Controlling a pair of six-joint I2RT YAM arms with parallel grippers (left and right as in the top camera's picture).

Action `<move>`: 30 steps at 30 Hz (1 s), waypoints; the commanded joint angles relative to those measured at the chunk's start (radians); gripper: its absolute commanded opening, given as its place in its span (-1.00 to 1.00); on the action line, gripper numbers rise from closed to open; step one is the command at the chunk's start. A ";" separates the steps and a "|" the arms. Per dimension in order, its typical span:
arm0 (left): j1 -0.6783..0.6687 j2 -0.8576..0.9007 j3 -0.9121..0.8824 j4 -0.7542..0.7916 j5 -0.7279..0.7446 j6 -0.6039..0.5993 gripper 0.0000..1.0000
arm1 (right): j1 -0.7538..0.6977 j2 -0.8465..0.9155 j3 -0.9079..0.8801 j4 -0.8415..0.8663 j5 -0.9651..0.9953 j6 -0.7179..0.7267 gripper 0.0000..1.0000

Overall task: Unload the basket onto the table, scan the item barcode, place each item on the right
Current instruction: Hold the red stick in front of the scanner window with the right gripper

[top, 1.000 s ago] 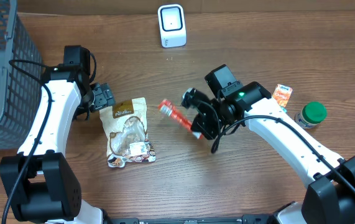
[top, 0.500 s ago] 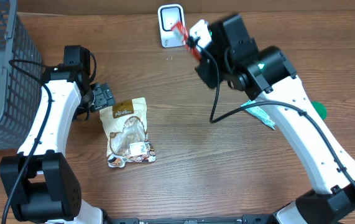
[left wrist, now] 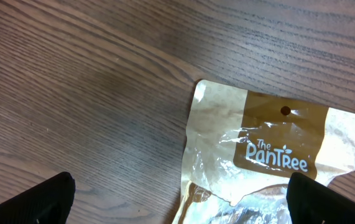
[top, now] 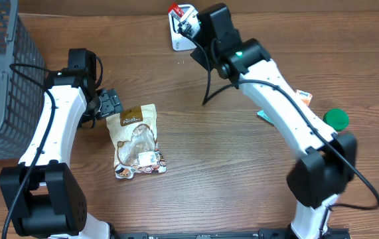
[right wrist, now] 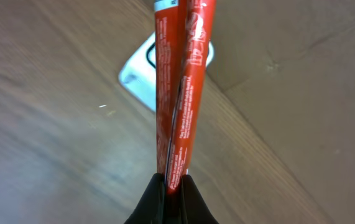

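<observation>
Red packet [right wrist: 177, 93] held over the scanner [top: 181, 41] at the table's [top: 229, 192] far edge.
Right gripper [top: 190, 18] was clamped tight on the packet; left gripper [top: 109, 104] gaped wide, empty. Next, the barcode probably needed turning toward the scanner's window.

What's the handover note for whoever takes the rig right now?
Right gripper: shut on the red packet, holding it up at the white scanner.
Left gripper: open, empty, above the top edge of the Pantree pouch, which lies flat on the table.
Done: packet picked up and brought to the scanner.
To do: can't tell whether the scan registered, so confirm it, then set the packet down.
</observation>
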 commanded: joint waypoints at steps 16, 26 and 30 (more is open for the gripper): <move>0.001 -0.016 0.006 0.000 -0.013 0.007 1.00 | -0.006 0.353 0.006 0.520 0.375 -0.024 -0.93; 0.001 -0.016 0.006 0.000 -0.013 0.007 0.99 | -0.006 0.427 0.006 0.665 0.457 -0.184 -0.93; 0.001 -0.016 0.006 0.000 -0.013 0.007 0.99 | -0.005 0.458 0.005 0.728 0.507 -0.316 -0.93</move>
